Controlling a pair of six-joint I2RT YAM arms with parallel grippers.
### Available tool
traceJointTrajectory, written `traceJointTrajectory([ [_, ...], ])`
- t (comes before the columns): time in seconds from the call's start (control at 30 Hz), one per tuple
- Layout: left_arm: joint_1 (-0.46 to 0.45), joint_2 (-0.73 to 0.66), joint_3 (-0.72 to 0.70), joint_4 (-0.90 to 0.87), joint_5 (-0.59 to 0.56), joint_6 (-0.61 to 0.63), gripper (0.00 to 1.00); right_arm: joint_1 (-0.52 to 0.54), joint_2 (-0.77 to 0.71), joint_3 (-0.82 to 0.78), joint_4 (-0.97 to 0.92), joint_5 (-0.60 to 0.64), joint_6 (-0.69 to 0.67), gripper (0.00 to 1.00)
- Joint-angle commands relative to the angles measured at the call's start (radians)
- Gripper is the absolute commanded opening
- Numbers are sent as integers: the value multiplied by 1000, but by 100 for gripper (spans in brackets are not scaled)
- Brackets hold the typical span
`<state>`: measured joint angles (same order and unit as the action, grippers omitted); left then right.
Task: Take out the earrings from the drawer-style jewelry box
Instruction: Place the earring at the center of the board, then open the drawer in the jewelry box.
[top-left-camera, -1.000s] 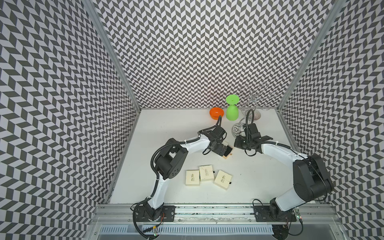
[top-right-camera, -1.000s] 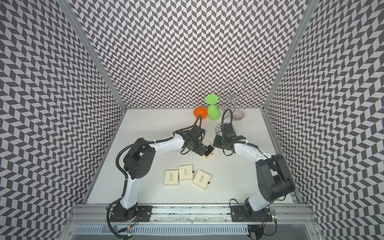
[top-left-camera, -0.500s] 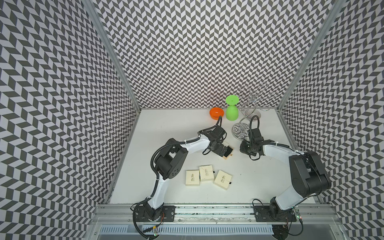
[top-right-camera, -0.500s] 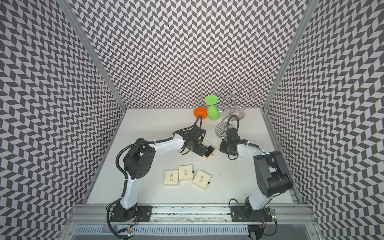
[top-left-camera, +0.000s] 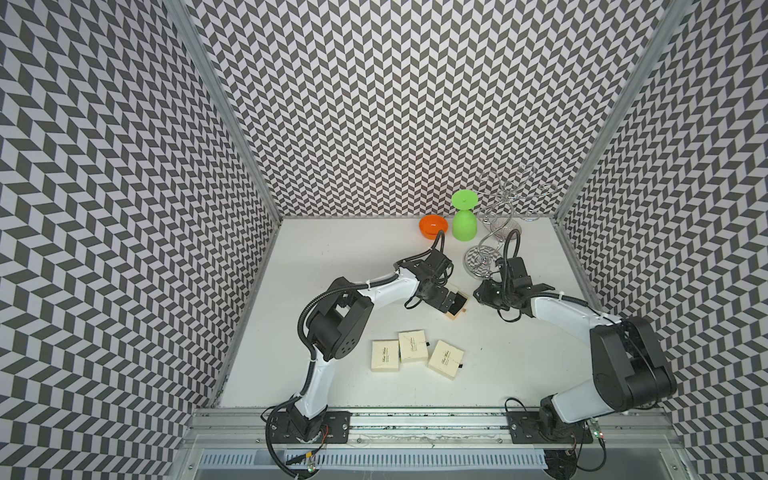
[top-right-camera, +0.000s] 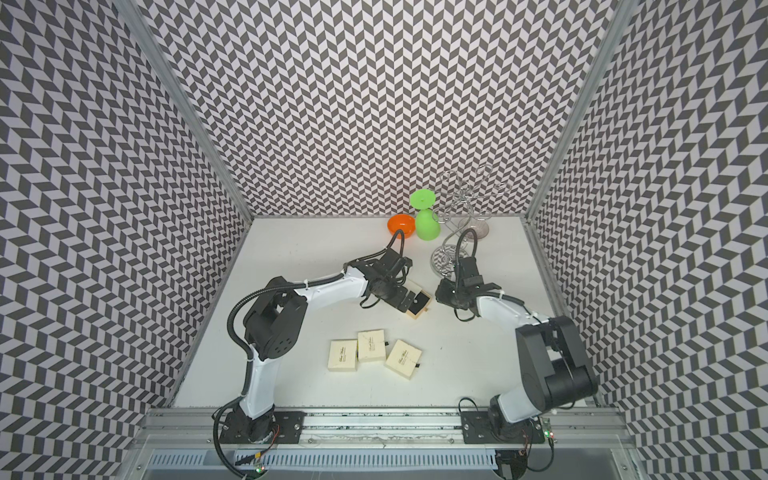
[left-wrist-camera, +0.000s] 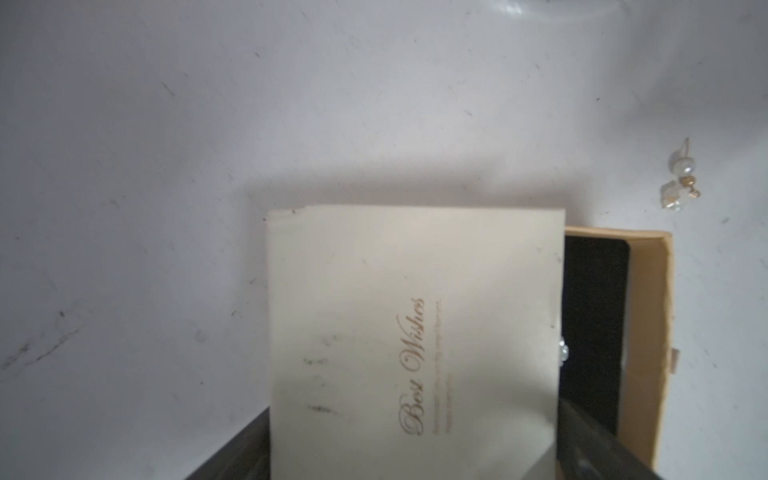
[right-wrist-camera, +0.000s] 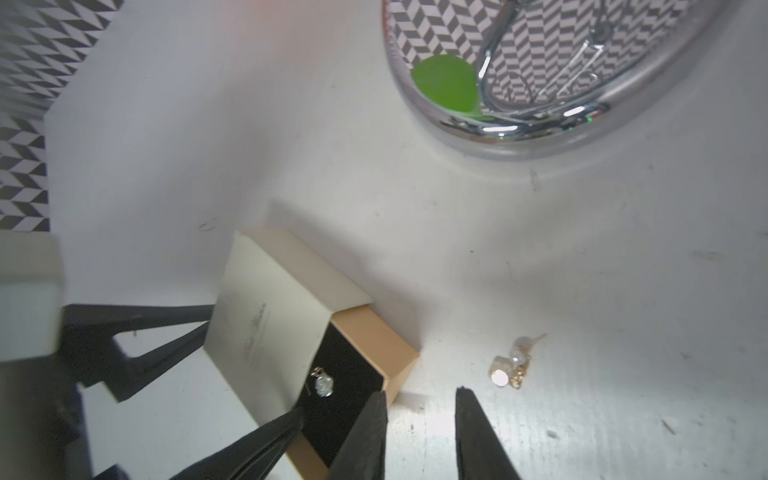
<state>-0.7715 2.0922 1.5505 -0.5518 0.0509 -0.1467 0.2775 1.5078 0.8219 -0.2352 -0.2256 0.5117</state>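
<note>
The left pincer (top-left-camera: 446, 300) clamps the cream jewelry box (left-wrist-camera: 415, 332) by its sleeve, jaws spread wide around it. Its drawer (left-wrist-camera: 650, 324) stands partly out toward the right arm, and one earring (right-wrist-camera: 323, 384) lies on the black lining inside. A second earring (right-wrist-camera: 513, 361) lies on the counter (right-wrist-camera: 582, 270) just beside the drawer. The right pincer (right-wrist-camera: 420, 399) hovers near it, jaws narrowly parted and empty.

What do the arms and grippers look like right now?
The left arm and right arm share white links and bulky black joints. Black cable runs along each. The left gripper and right gripper are black, with slim tapered fingers.
</note>
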Motion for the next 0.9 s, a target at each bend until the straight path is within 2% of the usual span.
traceJointTrajectory([
  [0.0, -3, -61, -14, 28, 16, 11, 100, 43, -33, 12, 43, -25, -38, 31],
  [0.23, 15, -130, -33, 67, 53, 16, 100, 132, -22, 39, 53, -10, -79, 31],
  [0.33, 26, -133, -33, 65, 34, 7, 100, 143, 6, 58, 50, 14, -84, 31],
  [0.53, 52, -69, 9, -12, -73, -44, 100, 175, 50, 101, -2, 104, -121, 30],
  [0.87, 65, -2, 11, -44, -66, -63, 100, 239, 62, 85, -41, 204, -187, 29],
])
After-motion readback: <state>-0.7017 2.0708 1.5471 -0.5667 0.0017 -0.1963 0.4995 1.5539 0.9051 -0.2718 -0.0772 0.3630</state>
